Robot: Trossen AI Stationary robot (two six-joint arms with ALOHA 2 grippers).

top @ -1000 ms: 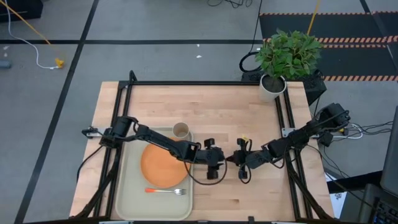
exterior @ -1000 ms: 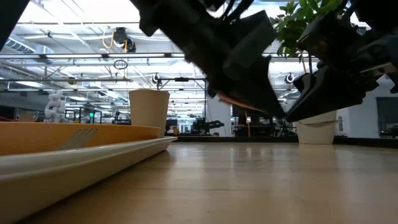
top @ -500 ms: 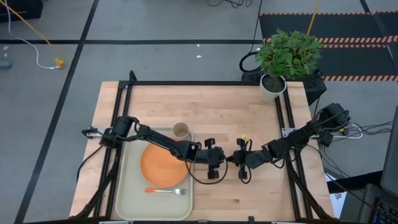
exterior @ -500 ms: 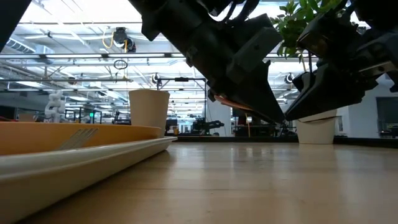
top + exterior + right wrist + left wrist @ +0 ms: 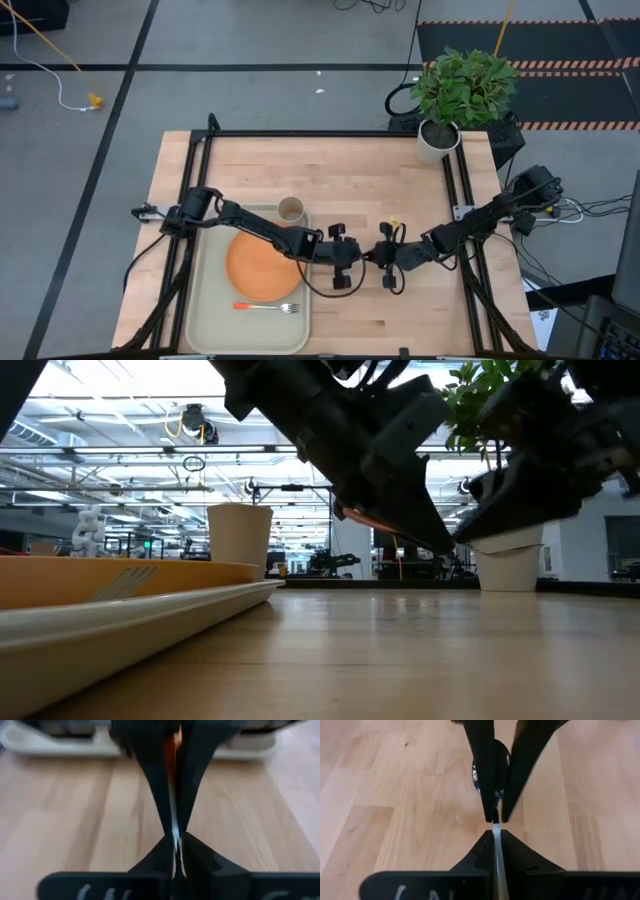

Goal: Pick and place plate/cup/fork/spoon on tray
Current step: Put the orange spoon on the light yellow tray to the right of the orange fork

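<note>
My left gripper [image 5: 496, 817] pinches the small silver orange-handled spoon [image 5: 492, 767] above the wooden table [image 5: 380, 180] as my right gripper starts to open around it

Even overhead light fell brightly on the desk [image 5: 340, 175] with soft shadows, while the right wrist view was blurred throughout.

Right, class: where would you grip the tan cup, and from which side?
Probably its rim, from straight above, one finger inside and one outside: the cup stands upright, mouth open, with the plate close beside it. The left gripper is shut on the spoon and the right gripper is just opening to let it go.
</note>
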